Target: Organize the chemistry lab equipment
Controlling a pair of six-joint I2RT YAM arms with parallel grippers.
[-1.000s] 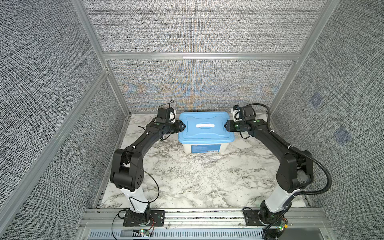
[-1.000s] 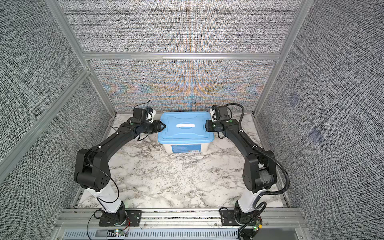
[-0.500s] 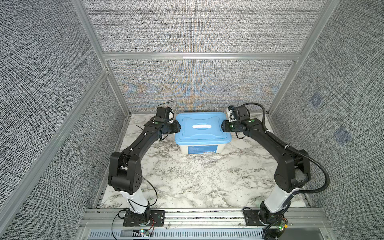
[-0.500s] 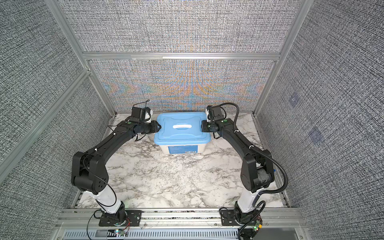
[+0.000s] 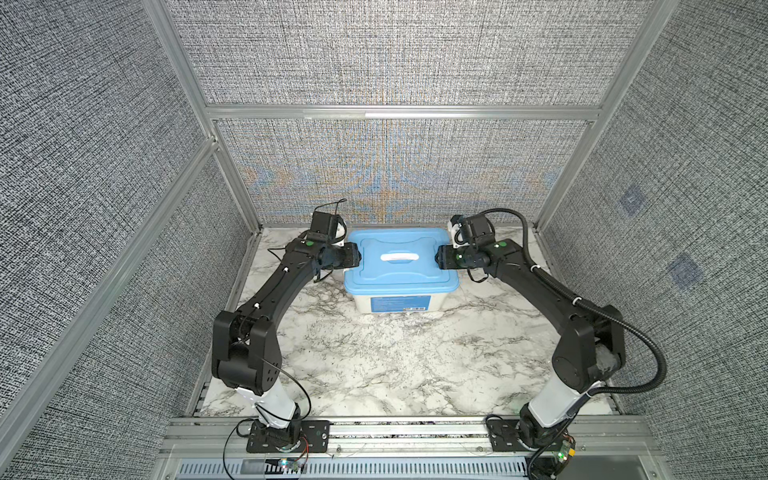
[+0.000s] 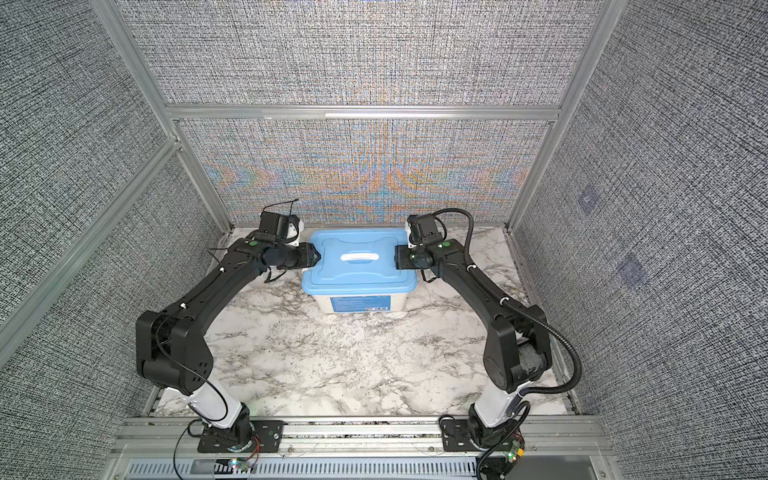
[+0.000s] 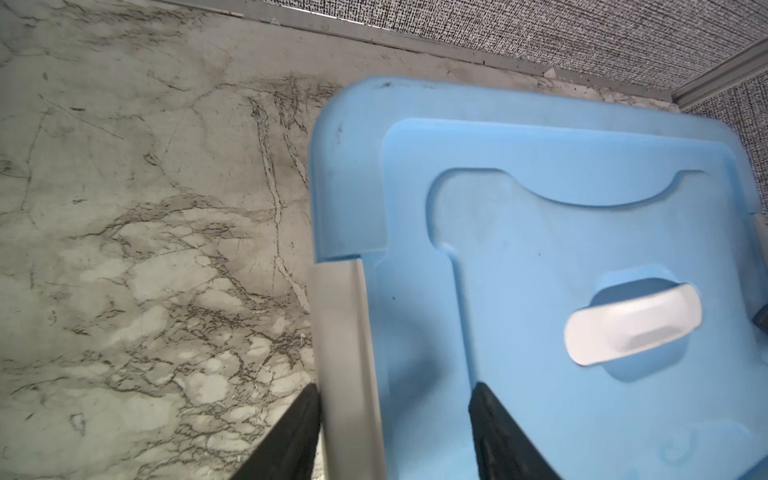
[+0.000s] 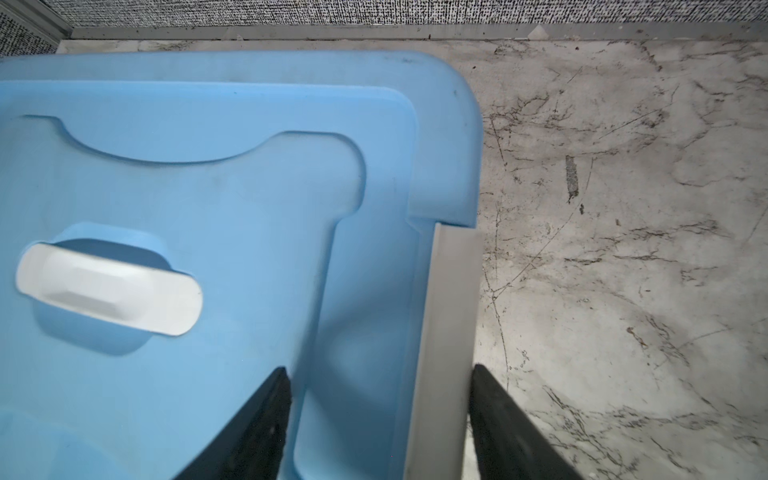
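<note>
Left wrist view is showing the left claw (image 7: pixel 394 388) spread wide, its black fingers (image 7: pixel 494 432) sitting either side of a grey clip (image 7: pixel 345 332) on the blue lid (image 7: pixel 519 232). Right wrist view is showing the right claw (image 8: pixel 380 370) spread the same way around the other grey clip (image 8: pixel 449 311). Past it, the white handle (image 8: pixel 108 289) is lying on the lid. Both top views alone are showing the white tub (image 5: pixel 363 302) under the lid, sitting near the back of the tabletop (image 5: pixel 395 365). With the lid on, the chemistry lab equipment cannot be seen.
</note>
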